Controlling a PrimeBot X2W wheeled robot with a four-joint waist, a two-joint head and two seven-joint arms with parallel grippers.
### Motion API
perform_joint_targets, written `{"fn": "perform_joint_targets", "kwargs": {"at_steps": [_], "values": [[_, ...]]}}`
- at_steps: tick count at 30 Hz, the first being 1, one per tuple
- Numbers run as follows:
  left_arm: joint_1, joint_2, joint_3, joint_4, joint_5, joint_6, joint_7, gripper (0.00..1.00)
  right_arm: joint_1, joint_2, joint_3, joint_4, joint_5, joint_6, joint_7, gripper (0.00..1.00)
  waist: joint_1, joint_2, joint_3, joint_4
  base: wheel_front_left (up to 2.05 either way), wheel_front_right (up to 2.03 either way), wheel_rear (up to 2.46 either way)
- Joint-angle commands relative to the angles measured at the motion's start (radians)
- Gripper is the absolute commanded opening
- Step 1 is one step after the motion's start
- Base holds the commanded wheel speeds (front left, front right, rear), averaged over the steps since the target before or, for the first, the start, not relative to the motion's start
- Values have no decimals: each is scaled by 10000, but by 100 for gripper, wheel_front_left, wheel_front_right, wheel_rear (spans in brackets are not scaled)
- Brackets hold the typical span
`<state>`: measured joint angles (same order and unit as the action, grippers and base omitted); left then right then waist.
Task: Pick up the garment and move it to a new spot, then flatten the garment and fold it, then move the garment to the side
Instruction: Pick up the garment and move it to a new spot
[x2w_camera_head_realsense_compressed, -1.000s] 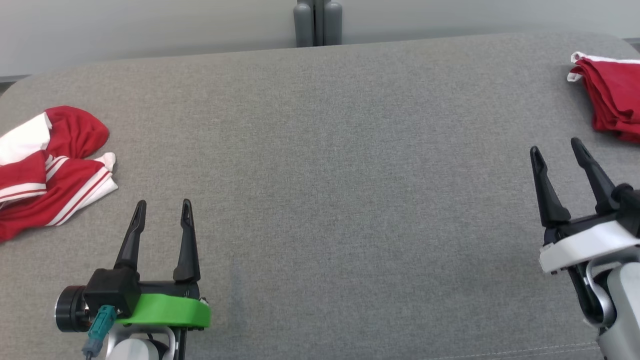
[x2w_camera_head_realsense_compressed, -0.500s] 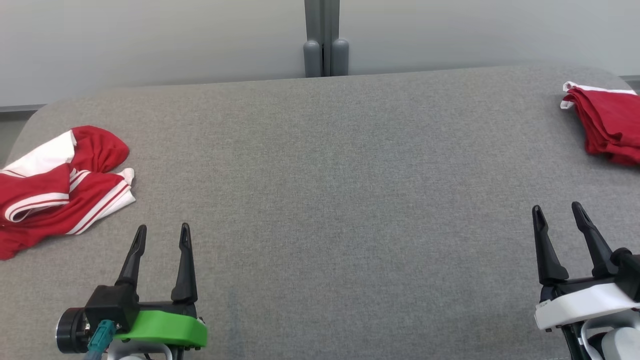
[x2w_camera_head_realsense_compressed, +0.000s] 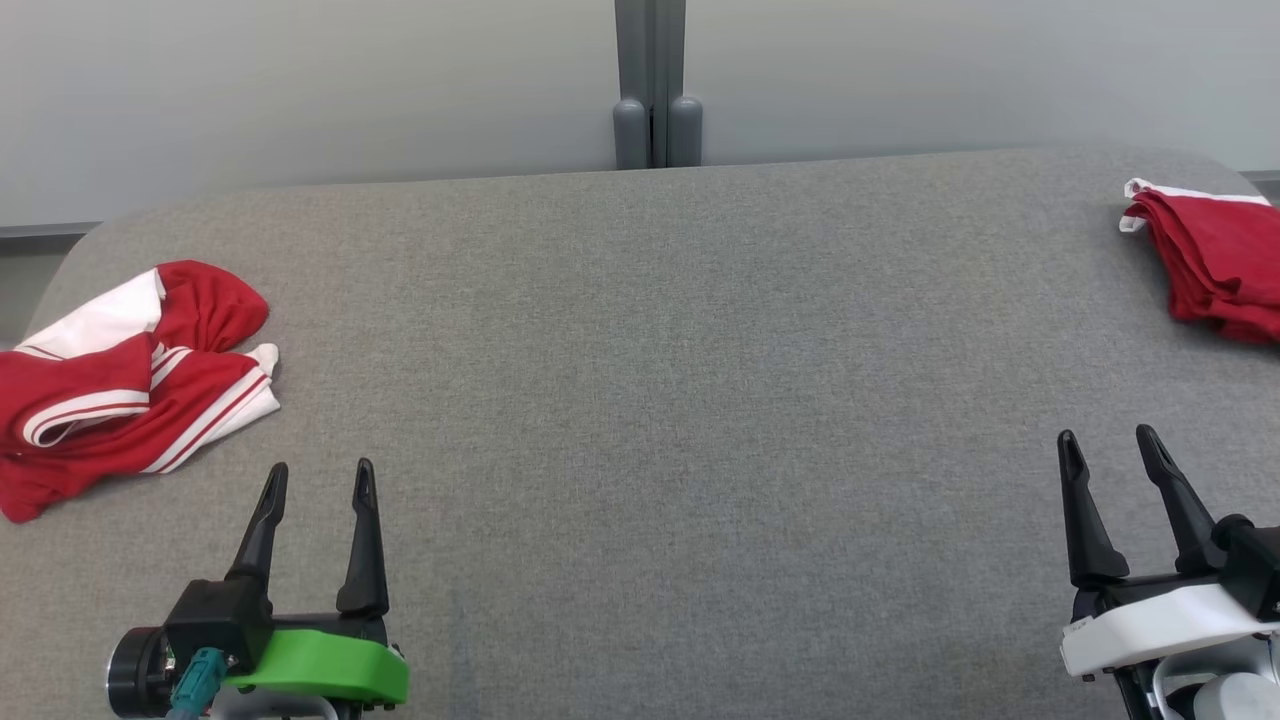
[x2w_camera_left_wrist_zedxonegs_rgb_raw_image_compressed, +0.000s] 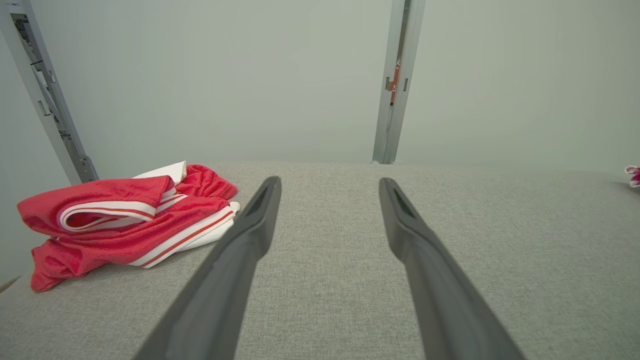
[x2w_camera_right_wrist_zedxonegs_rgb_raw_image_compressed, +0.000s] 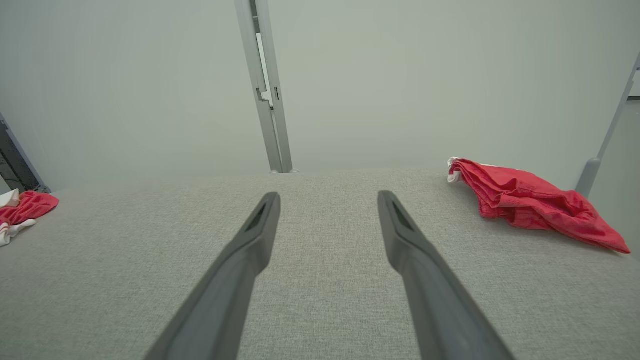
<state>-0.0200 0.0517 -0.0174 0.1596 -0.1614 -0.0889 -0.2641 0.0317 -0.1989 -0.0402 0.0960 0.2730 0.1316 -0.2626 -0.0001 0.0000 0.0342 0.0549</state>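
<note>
Striped garment: we see a red garment with white stripes lying crumpled in a loose heap at the far left edge of the grey table. Part of it is folded over on itself. In the left wrist view it sits to the left of the fingers, apart from them.

Left gripper: the left gripper is at the lower left of the head view, on a green mount, just to the right of the striped garment and nearer to us. Its two dark fingers stand wide apart with nothing between them and touch no cloth.

Right gripper: the right gripper is at the lower right, on a white mount. Its fingers are also spread wide and hold nothing.

Red garment: a second, plain red garment with a white edge lies bunched at the far right edge of the table, well apart from the striped one. From the right wrist it lies to the right, beyond the fingertips.

Table: the grey fabric surface has rounded far corners, and the wide stretch between the two garments is bare cloth.

Background: a pale wall stands behind the table, with a grey upright post at its middle.
</note>
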Motion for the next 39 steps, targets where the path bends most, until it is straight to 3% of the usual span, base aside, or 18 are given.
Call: {"fn": "perform_joint_targets", "kwargs": {"at_steps": [1, 22, 39], "values": [[144, 4, 47, -11, 122, -45, -1, 100, 78, 30, 30, 20, -67, -19, -18, 100, 1, 0, 4, -3, 0, 0, 0], [-60, -3, 168, -20, 185, -88, -1, 100, 13, 15, 126, 39, -16, -19, -21, 100, 1, 0, 141, 208, 0, 0, 0], [-93, -2, 296, -125, 181, 34, -2, 100, 102, 96, 112, -74, -82, -19, -27, 100, 1, 0, 349, 2009, 0, 0, 0]]}}
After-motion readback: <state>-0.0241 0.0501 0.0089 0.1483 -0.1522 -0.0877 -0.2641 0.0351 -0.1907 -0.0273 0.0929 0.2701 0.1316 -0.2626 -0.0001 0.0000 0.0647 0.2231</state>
